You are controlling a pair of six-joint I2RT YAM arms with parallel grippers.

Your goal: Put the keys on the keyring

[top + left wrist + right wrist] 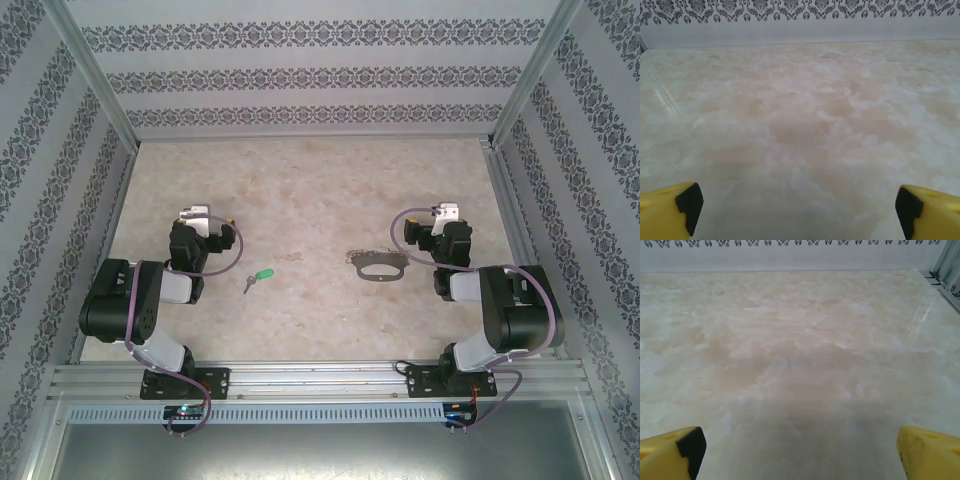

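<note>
Left gripper (799,207) and right gripper (800,450) stand wide open, empty; best to pinch key (258,277) by green head, steadying keyring (380,268)

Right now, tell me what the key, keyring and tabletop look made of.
Key: bright green head, likely plastic; thin grey blade, probably metal. Keyring: dull grey loop with chain, looks metal. Tabletop: beige marbled pattern, slight sheen; stone or laminate, unclear.

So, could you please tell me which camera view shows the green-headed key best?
The top external view: the green-headed key lies flat on the tabletop, whole, between the left arm and the keyring. The wrist views offer marble tabletop beyond their own yellow fingertips, nothing helpful about the key.
</note>
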